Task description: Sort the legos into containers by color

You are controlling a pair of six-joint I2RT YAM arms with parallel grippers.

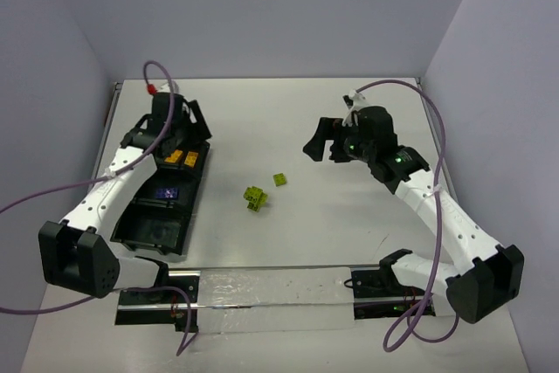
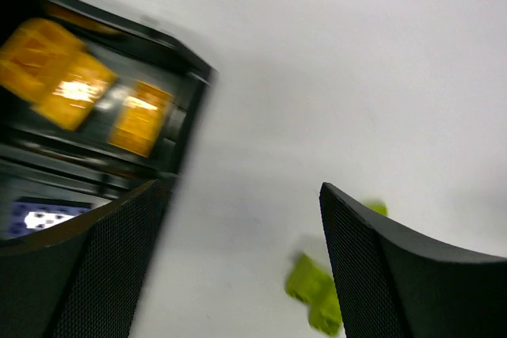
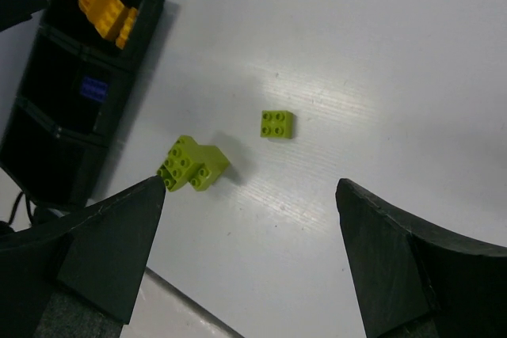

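At frame left, the tray [image 1: 150,231] holds orange bricks [image 1: 181,159] in its top compartment, a blue brick [image 1: 167,191] in the next; left jaws gape empty above. Mid-frame, a green clump [image 1: 255,199] and green brick [image 1: 280,179] lie on the worktop [image 1: 288,120]. Right jaws stand wide, empty.

The left arm [image 1: 105,194] and right arm [image 1: 437,211] have white link shells and blocky black joint housings. The left gripper [image 2: 238,267] and right gripper [image 3: 249,195] are black. A lilac cable [image 1: 35,203] trails each arm, and the left one ends at a red plug [image 1: 151,89]. A green light [image 1: 397,160] dots the right arm. The left fingers [image 2: 87,275] seem mesh-textured, though blurred.
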